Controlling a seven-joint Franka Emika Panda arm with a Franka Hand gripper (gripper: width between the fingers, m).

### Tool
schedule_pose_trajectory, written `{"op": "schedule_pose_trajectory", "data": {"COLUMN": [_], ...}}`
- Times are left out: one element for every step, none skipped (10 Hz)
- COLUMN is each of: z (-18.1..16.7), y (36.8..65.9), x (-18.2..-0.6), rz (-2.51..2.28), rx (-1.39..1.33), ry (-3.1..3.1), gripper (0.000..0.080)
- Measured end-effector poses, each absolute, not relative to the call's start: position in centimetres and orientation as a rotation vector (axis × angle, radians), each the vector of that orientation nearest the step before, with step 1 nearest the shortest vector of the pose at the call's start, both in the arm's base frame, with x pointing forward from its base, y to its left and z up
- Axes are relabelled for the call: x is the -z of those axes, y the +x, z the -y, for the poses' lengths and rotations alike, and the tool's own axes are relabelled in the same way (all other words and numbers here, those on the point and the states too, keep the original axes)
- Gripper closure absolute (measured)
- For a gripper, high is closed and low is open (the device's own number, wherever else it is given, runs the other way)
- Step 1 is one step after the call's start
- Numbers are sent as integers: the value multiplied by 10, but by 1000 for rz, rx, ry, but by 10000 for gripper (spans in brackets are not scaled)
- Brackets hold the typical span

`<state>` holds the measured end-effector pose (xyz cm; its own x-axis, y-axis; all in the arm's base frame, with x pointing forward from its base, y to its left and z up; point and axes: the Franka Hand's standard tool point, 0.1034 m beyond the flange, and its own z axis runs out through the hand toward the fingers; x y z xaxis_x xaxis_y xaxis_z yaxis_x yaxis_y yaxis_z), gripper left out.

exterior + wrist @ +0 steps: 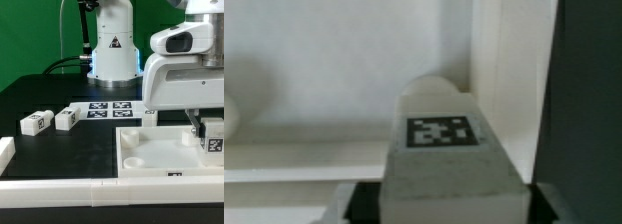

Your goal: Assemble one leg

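A: Gripper point(211, 139) status?

B: Closed around the leg point(214, 140), which sits between the fingers at the exterior view's right, low over the tray-like panel point(150, 160). The wrist view shows the leg point(445, 140) up close, tag facing the camera, dark finger pads on either side of its lower part.

A: Is the leg touching the panel?

B: Cannot tell. In the wrist view its tip lies against the white panel wall point(349, 80), but contact is not clear.

A: Other parts on the table?

B: Two more tagged white blocks point(35, 123) and point(66, 119) lie side by side at the exterior view's left, well apart from the gripper. The marker board point(110, 107) lies beyond them, in front of the arm's base point(111, 50)
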<state>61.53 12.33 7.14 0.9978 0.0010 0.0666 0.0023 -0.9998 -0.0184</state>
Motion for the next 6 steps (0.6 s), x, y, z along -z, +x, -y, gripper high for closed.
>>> {"op": "schedule_pose_trajectory", "data": {"z": [-123,-123,-122,-121,-115,-107], "y": [615,615,616,616,616,615], "x": [-71,-71,-71,-71,-72,-72], "rz": [-63,-134,-297,-511,-704,-864], "rx": [104,103,102,105,107,96], "ry": [-3119,-3115,-3101,-3074,-3052,-3032], "gripper": [510,510,510,510,510,506]}}
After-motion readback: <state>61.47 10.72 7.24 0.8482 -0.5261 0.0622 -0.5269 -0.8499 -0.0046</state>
